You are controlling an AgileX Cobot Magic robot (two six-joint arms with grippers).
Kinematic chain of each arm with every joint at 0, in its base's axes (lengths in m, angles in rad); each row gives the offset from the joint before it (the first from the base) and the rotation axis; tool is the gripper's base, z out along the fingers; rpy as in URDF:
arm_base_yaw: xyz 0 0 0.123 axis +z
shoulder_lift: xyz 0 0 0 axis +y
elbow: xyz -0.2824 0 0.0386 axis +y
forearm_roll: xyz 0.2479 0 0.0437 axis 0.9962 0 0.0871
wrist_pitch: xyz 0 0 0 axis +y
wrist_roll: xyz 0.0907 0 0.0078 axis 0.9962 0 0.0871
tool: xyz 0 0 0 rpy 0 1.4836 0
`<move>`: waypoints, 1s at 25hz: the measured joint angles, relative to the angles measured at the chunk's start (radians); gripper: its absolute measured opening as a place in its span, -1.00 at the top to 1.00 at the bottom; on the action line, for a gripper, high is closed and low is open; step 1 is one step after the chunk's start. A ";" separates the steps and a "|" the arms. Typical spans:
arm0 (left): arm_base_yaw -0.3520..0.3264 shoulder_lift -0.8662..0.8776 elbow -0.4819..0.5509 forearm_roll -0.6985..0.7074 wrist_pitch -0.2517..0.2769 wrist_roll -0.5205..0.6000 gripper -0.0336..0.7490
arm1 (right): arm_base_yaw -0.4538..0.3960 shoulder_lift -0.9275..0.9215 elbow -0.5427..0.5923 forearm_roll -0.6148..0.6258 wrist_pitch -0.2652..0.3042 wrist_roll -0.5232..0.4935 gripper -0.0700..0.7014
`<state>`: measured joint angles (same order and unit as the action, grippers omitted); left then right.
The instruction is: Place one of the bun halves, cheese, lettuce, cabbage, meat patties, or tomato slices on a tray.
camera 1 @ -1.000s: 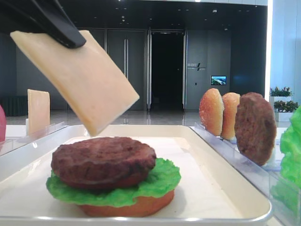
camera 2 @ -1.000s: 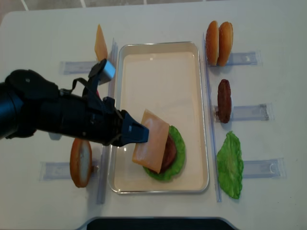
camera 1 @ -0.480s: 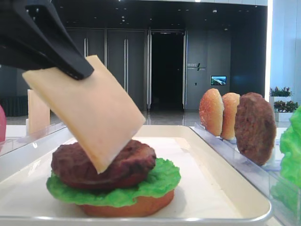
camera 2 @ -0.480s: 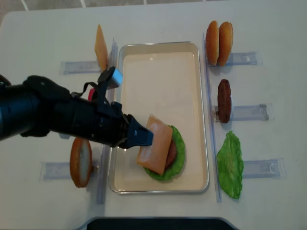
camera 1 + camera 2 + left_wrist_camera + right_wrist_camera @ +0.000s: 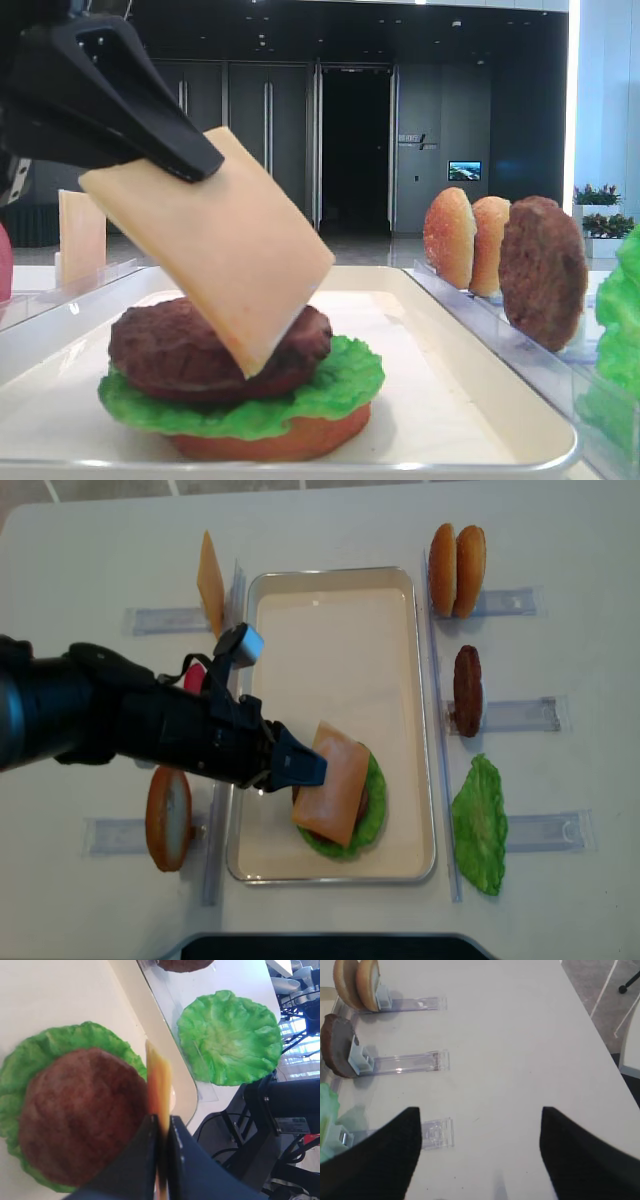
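One corner pinched: left claw [image 5: 300, 770] clamped on cheese [image 5: 335, 795], slice tilted steeply over patty [image 5: 215, 345] on tray [image 5: 340, 610]. Risk: released at this angle, slides off lettuce [image 5: 330, 385] edge. Right claw [image 5: 477, 1152] open, idle.

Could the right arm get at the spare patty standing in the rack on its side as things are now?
Probably yes. The right gripper is open and empty, and the spare patty stands unobstructed just ahead on its left; the left gripper is busy over the tray holding cheese.
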<state>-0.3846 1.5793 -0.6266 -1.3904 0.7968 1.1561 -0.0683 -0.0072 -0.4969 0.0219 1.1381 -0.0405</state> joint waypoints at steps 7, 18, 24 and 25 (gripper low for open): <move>0.000 0.012 0.000 0.052 -0.039 -0.025 0.79 | 0.000 0.000 0.000 0.000 0.000 0.000 -0.49; 0.000 0.012 0.000 0.094 -0.225 -0.065 -0.41 | 0.000 0.000 0.000 0.000 0.000 0.000 -0.49; 0.000 -0.016 -0.037 0.197 -0.242 -0.140 -0.56 | 0.000 0.000 0.000 0.000 0.000 0.000 -0.49; 0.000 -0.034 -0.058 0.244 -0.242 -0.179 -0.56 | 0.000 0.000 0.000 0.000 0.000 0.000 -0.49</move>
<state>-0.3846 1.5455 -0.6847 -1.1469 0.5552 0.9774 -0.0683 -0.0072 -0.4969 0.0219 1.1381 -0.0405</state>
